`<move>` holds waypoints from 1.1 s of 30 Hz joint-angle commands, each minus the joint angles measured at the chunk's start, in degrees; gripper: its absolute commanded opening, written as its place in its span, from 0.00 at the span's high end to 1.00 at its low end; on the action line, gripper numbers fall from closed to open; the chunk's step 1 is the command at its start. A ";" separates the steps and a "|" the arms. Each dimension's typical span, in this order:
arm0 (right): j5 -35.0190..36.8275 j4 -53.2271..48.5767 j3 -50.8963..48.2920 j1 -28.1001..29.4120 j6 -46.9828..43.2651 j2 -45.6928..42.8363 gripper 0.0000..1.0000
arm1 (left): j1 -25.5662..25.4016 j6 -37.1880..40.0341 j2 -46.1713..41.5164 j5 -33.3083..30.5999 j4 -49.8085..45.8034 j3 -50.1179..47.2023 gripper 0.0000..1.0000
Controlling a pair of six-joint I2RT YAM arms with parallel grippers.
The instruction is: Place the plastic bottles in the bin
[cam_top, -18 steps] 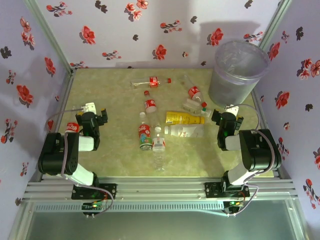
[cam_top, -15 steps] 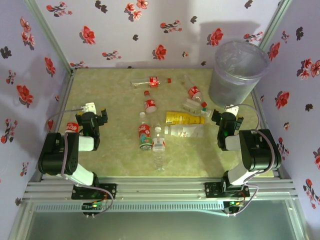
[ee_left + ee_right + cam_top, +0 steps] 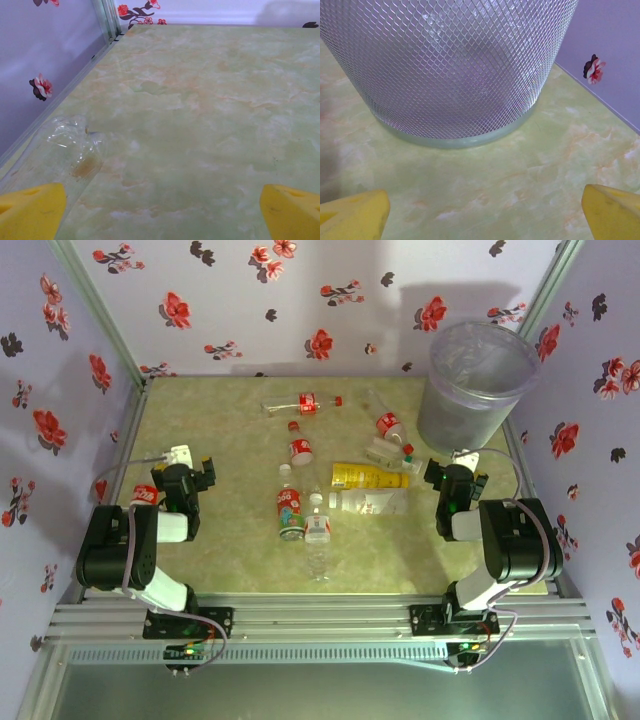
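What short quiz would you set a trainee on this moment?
1. True or false: both arms' jaws stand open, holding nothing.
2. Where on the table does the bin stand? A: far right corner. B: far left corner. C: near left corner.
3. Fill in: among the red-labelled plastic bottles, the odd bottle has a ____ label.
Key: 1 true; 2 A; 3 yellow.
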 commanded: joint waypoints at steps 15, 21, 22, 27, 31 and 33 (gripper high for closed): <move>-1.57 -0.17 1.58 -0.91 1.03 -0.54 0.01 | 0.33 -0.29 0.28 0.69 1.25 0.25 0.00; -7.44 -21.30 10.08 -1.31 -0.51 -8.21 0.01 | 0.09 -0.58 -13.40 -1.81 -16.67 4.41 0.00; -8.52 -25.54 12.27 -1.02 -1.23 -9.90 0.01 | -0.05 -0.88 -16.73 -2.27 -21.49 6.00 0.00; -6.94 -40.12 16.46 2.37 -2.35 -17.34 0.01 | -1.59 -9.94 -28.99 -2.89 -43.88 13.95 0.00; -3.38 -52.30 19.72 9.20 -2.63 -21.54 0.01 | -6.72 -16.49 -31.81 -2.20 -59.35 20.40 0.01; -4.13 -59.09 22.35 12.92 -3.23 -22.37 0.01 | -9.60 -20.36 -30.90 -0.21 -65.42 23.10 0.02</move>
